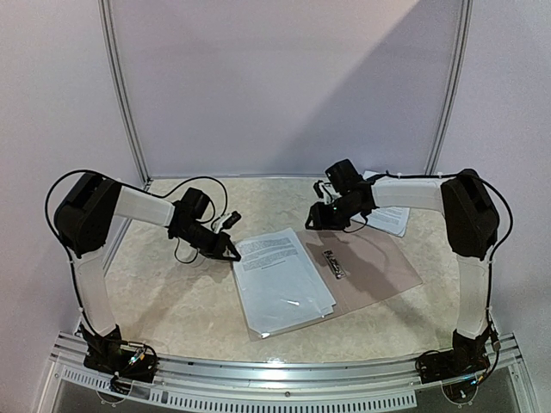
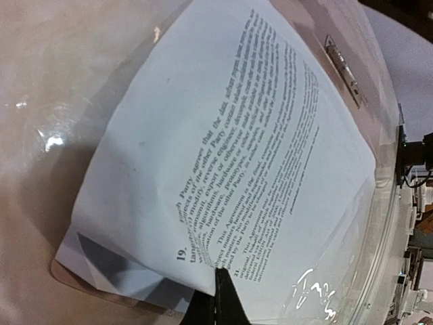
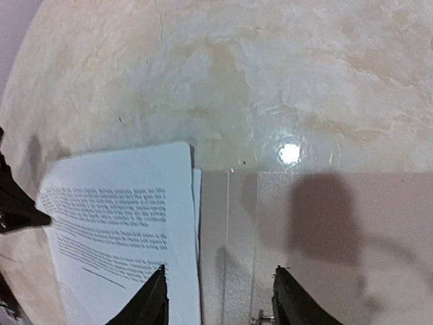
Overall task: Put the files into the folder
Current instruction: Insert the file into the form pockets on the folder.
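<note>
**Item 1: left claw**. You see its jaws pressed together, with no gap between the tips in its own wrist view. The tips sit on the near edge of the top sheet. You cannot tell whether paper is caught between them.

**Item 2: files**. A stack of white sheets printed in black text starts at the left claw's tips and spreads away ahead of it. The top sheet bows upward. In the wrist view, a lower sheet to the left of the tips shows in shadow under it.

**Item 3: folder**. It lies open and flat under the files. Its tan cover lies past the files from the left claw and under the right claw.
- The clear plastic leaf is glossy and lies just right of the left claw's tips.
- The metal clip sits on the tan cover, near the right claw.

**Item 4: right claw**. Its jaws stand apart and you see nothing between them. It is held over the folder's far edge, with one finger above the edge of the files and the other above the tan cover.

**Item 5: loose sheets**. These are more printed pages behind the right claw. They are partly hidden by its arm and lie off the folder.

**Item 6: table**. A marbled beige surface lies beneath both claws.
</note>
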`<state>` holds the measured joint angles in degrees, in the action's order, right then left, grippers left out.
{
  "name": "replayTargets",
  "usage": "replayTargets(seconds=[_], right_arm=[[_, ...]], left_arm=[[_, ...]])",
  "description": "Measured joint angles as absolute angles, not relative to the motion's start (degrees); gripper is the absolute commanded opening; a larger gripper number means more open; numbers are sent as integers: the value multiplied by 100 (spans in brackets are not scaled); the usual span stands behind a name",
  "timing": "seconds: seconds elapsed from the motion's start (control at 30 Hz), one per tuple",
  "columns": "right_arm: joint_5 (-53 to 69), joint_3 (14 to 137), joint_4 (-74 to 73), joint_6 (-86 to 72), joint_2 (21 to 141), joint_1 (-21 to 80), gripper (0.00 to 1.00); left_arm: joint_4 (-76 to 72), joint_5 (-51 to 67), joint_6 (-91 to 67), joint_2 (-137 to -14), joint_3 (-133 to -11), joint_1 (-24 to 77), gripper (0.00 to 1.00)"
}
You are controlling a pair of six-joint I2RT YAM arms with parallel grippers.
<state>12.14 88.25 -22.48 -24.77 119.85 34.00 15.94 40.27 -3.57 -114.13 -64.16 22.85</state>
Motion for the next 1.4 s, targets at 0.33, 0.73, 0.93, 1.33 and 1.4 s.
replayTargets(seconds=[0.33, 0.73, 0.93, 1.33, 1.4], right_arm=[[325, 8193, -3479, -1627, 11749, 3881, 57], [-117, 8079, -3500, -1619, 11708, 3931, 52], [-578, 8058, -3640, -1645, 11695, 4086, 56], [-913, 7828, -3817, -1824, 11544, 4119, 43], [-834, 7756, -3736, -1868, 11511, 4119, 39]], left_arm=[[2001, 3726, 121, -11413, -6598, 2329, 0], [2491, 3542, 687, -11472, -6952, 2576, 0], [2685, 3509, 915, -11598, -7054, 2679, 0], [2805, 3411, 1232, -11627, -7107, 2790, 0], [2832, 3400, 1291, -11629, -7131, 2812, 0]])
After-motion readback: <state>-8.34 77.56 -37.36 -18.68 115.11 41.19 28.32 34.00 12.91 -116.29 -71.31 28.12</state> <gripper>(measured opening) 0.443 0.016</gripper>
